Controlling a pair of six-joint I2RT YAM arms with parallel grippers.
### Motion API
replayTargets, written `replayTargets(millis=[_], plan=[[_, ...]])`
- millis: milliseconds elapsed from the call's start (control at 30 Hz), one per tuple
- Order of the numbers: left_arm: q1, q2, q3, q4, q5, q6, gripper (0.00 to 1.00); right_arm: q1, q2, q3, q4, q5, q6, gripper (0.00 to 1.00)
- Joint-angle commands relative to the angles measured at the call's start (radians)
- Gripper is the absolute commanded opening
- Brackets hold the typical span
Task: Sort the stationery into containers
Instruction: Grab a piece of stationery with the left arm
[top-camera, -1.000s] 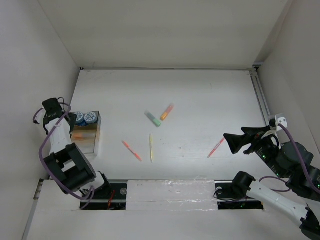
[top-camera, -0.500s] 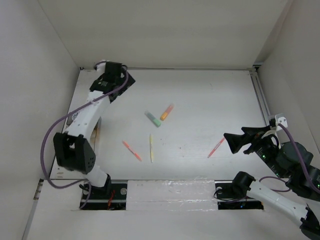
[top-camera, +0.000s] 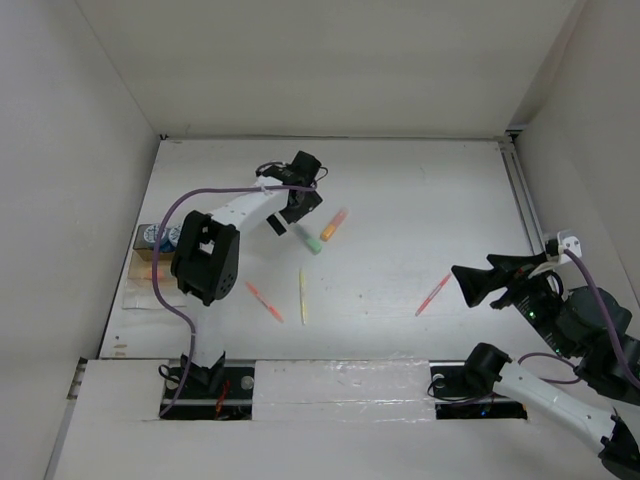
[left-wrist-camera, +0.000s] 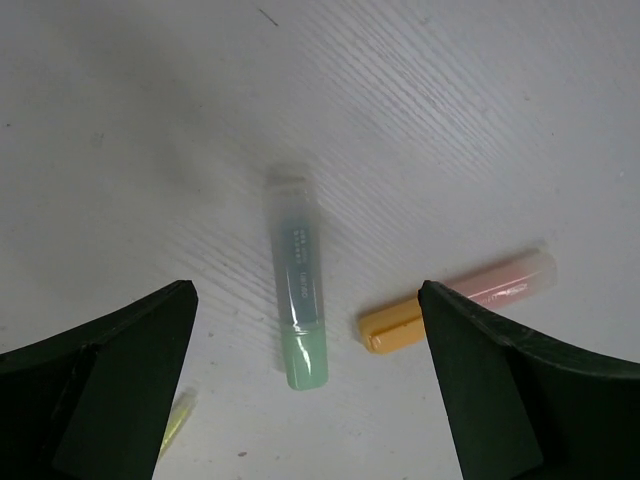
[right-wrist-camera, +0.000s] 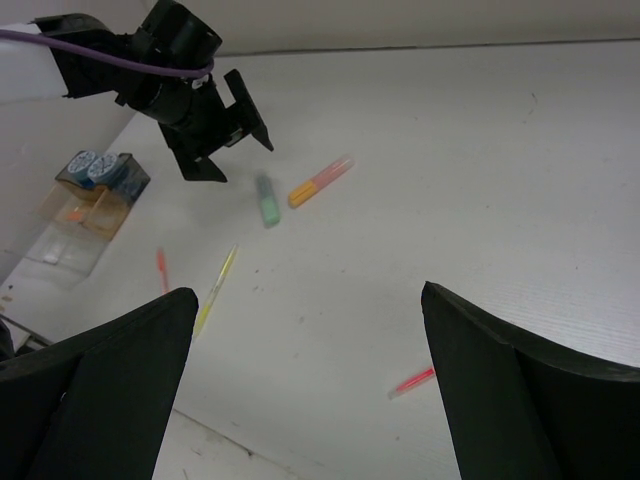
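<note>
The left gripper (right-wrist-camera: 228, 150) hangs over the green-grey highlighter (left-wrist-camera: 298, 320), its jaws spread wide and gripping nothing. In the top view the orange highlighter (top-camera: 333, 224) lies just beside the green-grey one, at its 2 o'clock. The tray (right-wrist-camera: 125, 195) sits at the table's 9 o'clock edge, with two blue-and-white cylinders (right-wrist-camera: 103, 168) at its far end. The right gripper (top-camera: 465, 285) is also wide open and empty, at 4 o'clock near the pink pen (top-camera: 433, 294).

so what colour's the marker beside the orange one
The marker is grey with a green end, clearest in the left wrist view.
</note>
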Motion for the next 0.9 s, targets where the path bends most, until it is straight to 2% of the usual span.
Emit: replayTargets(millis=[0,200,300,367,433,667,700,733,833,867], plan=[[0.01,-0.022,-0.012,-0.024,-0.027,-0.093,0.9,0.01,-0.008,0.001,0.018,0.015,0.006,1.0],[0.001,0.032,-0.067,-0.014,-0.027,-0.112,0.87,0.01,-0.017,0.001,0.018,0.015,0.006,1.0],[0.001,0.041,-0.088,0.009,-0.027,-0.112,0.82,0.01,-0.017,0.001,0.018,0.006,0.006,1.0],[0.001,0.053,-0.088,0.009,-0.027,-0.112,0.77,0.01,-0.026,0.001,0.018,0.006,0.006,1.0],[0.001,0.064,-0.088,0.009,-0.027,-0.112,0.62,0.01,-0.026,0.001,0.027,0.006,0.006,1.0],[0.001,0.093,-0.079,0.0,-0.037,-0.112,0.6,0.01,-0.035,0.001,0.027,0.006,0.006,1.0],[0.001,0.104,-0.079,0.0,-0.037,-0.112,0.53,0.01,-0.035,0.001,0.027,0.006,0.006,1.0],[0.001,0.104,-0.079,0.0,-0.037,-0.112,0.37,0.01,-0.035,0.001,0.027,0.006,0.006,1.0],[0.001,0.104,-0.091,0.0,-0.037,-0.112,0.19,0.01,-0.035,0.001,0.027,-0.003,0.006,1.0],[0.001,0.104,-0.091,0.0,-0.037,-0.112,0.04,0.01,-0.035,0.001,0.027,-0.003,0.006,1.0]])
